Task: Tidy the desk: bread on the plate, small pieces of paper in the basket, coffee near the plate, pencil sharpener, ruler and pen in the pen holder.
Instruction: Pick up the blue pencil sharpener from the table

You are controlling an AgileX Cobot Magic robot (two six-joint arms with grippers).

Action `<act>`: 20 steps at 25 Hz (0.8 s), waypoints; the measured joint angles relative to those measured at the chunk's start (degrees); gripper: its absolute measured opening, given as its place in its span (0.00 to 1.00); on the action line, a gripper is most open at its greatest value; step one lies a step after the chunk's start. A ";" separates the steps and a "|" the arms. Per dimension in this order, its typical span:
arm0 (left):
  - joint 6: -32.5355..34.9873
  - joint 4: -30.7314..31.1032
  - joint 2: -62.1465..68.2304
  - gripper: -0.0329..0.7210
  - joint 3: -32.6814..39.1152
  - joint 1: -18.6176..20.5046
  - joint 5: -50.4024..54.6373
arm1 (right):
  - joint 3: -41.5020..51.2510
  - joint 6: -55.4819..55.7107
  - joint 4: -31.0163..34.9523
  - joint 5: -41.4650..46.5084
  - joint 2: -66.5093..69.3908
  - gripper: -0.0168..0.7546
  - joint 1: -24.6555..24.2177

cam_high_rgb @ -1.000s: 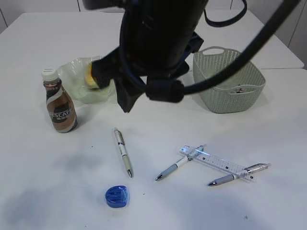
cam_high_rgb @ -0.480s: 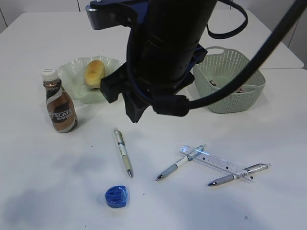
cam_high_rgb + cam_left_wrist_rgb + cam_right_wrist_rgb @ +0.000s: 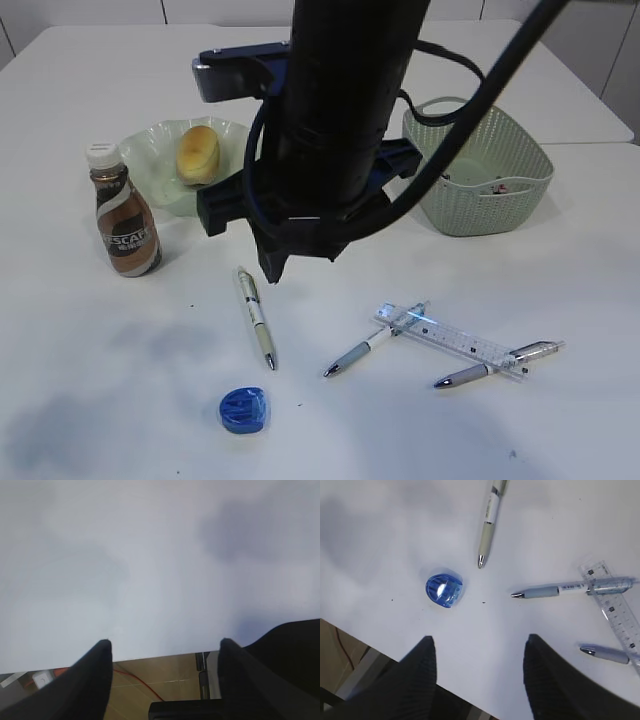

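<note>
We see both pincers spread wide and empty. The right pincer (image 3: 477,645) hovers over the counter (image 3: 380,535), with the blue pencil sharpener (image 3: 443,589) at its 11 o'clock and untouched. The left pincer (image 3: 165,647) hangs above bare counter at its edge. The bread (image 3: 198,153) lies on the plate (image 3: 150,150), the coffee (image 3: 123,212) at the plate's 7 o'clock.

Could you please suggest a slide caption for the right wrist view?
Open right pincer empty above the desk, facing blue sharpener, three pens and clear ruler.
</note>
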 joint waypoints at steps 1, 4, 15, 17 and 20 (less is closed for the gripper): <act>0.00 0.00 0.00 0.66 0.00 0.00 0.00 | 0.00 0.83 0.13 -0.03 0.45 0.59 0.00; 0.00 -0.11 0.00 0.66 0.00 0.00 0.00 | 0.00 3.06 1.01 -0.13 2.22 0.59 0.00; 0.00 -0.35 0.00 0.66 0.00 0.00 0.00 | 0.00 10.53 7.14 -0.50 8.52 0.59 0.00; 0.23 -0.45 0.00 0.66 0.00 0.00 0.00 | 0.00 10.97 9.27 -0.72 10.12 0.59 0.00; 0.80 -0.57 0.00 0.66 0.00 0.00 0.00 | 0.00 11.66 11.17 -1.04 12.39 0.59 0.00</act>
